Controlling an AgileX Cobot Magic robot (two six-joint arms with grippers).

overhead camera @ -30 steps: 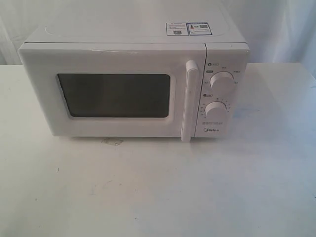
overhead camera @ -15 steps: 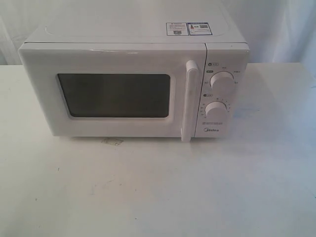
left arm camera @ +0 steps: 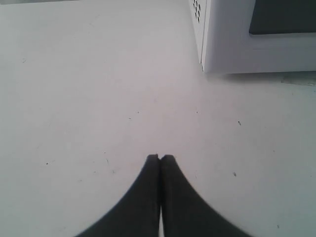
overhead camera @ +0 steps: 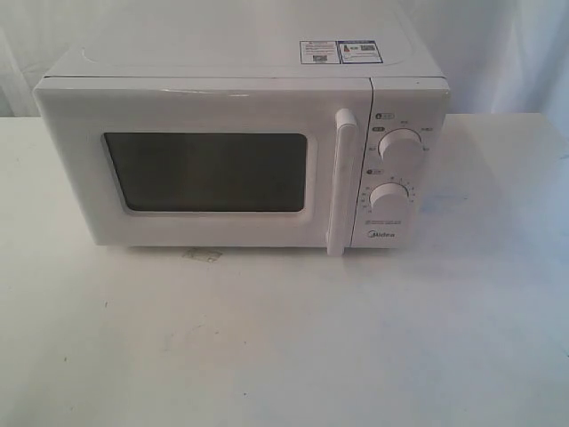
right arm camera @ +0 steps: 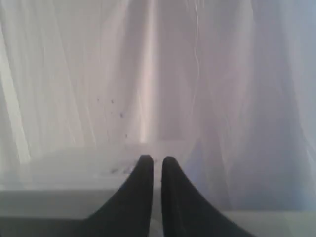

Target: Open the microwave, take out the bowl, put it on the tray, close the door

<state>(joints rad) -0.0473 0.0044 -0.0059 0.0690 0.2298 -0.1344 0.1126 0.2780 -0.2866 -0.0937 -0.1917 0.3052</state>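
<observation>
The white microwave (overhead camera: 240, 151) stands on the table, facing the exterior view. Its door (overhead camera: 204, 102) is closed, with the dark window (overhead camera: 209, 172) and the vertical bar handle (overhead camera: 341, 182) at its right edge. Two round knobs (overhead camera: 399, 145) sit on the panel beside it. The bowl is hidden and no tray shows. Neither arm appears in the exterior view. My left gripper (left arm camera: 160, 157) is shut and empty, low over bare table, with the microwave's lower corner (left arm camera: 232, 49) ahead of it. My right gripper (right arm camera: 157, 159) is shut on nothing, with only a thin slit between its fingers, and faces the curtain.
A white table (overhead camera: 284, 338) spreads in front of the oven and to both sides. A pale curtain (right arm camera: 197, 74) hangs behind. A blurred white box top (right arm camera: 74, 173) lies below the right gripper. A small scuff (overhead camera: 203, 255) marks the table under the door.
</observation>
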